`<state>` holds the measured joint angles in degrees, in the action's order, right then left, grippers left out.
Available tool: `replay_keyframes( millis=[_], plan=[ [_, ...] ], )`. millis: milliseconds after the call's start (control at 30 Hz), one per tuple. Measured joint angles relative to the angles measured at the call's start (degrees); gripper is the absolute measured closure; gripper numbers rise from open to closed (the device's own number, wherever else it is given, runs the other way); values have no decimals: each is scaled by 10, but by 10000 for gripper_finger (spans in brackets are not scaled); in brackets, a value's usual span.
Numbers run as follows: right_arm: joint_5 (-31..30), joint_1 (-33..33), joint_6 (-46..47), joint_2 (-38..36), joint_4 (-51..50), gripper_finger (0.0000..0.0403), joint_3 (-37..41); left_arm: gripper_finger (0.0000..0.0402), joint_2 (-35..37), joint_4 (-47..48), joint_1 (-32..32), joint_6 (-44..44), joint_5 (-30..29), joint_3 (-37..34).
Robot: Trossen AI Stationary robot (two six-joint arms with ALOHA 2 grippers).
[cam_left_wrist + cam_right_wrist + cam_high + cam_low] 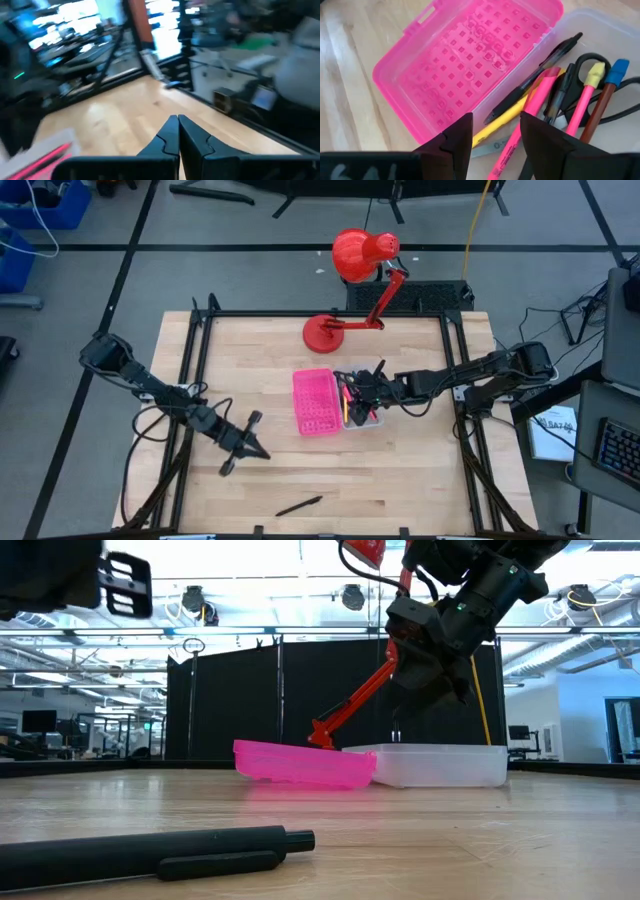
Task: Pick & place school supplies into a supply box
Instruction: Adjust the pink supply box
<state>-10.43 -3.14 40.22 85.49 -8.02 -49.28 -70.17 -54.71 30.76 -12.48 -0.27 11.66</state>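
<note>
Pink highlighter (530,115) shows only past right claw (496,137).

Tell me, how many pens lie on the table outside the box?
1: a black pen lies alone near the table's front edge. The other pens are in the clear tray, though the arms might hide another.
</note>
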Motion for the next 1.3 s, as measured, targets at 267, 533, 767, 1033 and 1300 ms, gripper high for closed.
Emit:
replay_keyframes(
  millis=[267, 533, 767, 1033, 1300],
  plan=[
    [0, -4, -67, 0, -14, 254, 0, 358, 0, 7, -22, 44, -54, 0],
    [-120, -43, -96, -25, -138, 345, 0, 333, 0, 13, -35, 58, -54, 0],
    [-134, -87, -69, -26, -175, 396, 0, 332, 0, 13, -35, 57, -56, 0],
    [-198, -148, 126, -34, -351, 402, 0, 332, 0, 13, -35, 58, -58, 0],
    [-147, -165, 177, -11, -241, 403, 48, 332, 0, 12, -35, 62, -58, 0]
  ],
)
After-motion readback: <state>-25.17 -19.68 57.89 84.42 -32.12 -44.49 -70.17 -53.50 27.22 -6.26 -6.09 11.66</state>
